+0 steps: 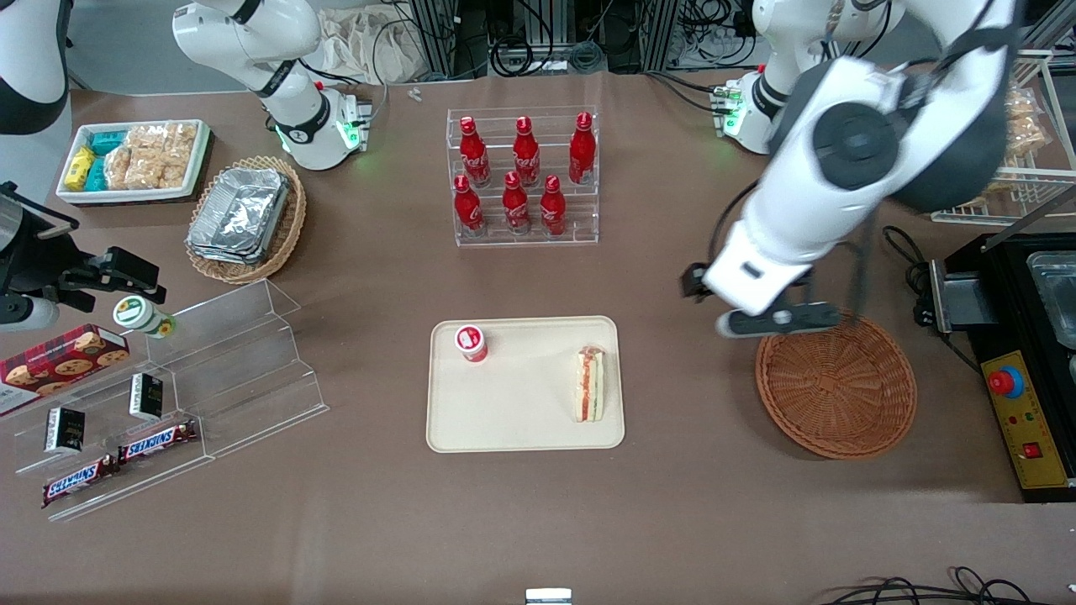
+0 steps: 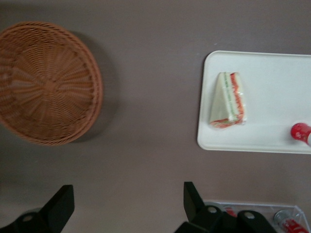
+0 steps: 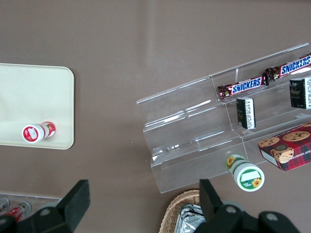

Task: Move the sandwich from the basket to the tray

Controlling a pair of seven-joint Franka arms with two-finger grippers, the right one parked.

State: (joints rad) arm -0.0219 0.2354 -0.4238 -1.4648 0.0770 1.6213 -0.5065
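The sandwich (image 1: 590, 385) (image 2: 228, 99), a white-bread wedge with red and green layers, lies on the cream tray (image 1: 521, 412) (image 2: 272, 77), near the tray's end toward the basket. The round reddish-brown wicker basket (image 1: 836, 386) (image 2: 46, 82) holds nothing. My gripper (image 1: 782, 319) (image 2: 127, 199) hangs high above the brown table, between tray and basket and over the basket's rim farther from the front camera. It is open, with only bare table between the fingers.
A small red-and-white cup (image 1: 472, 342) (image 2: 301, 132) also stands on the tray. A clear rack of red bottles (image 1: 525, 176) stands farther from the front camera. A control box with a red button (image 1: 1021, 420) sits beside the basket. A tan basket of foil containers (image 1: 244, 218) and a clear snack shelf (image 1: 210, 378) lie toward the parked arm's end.
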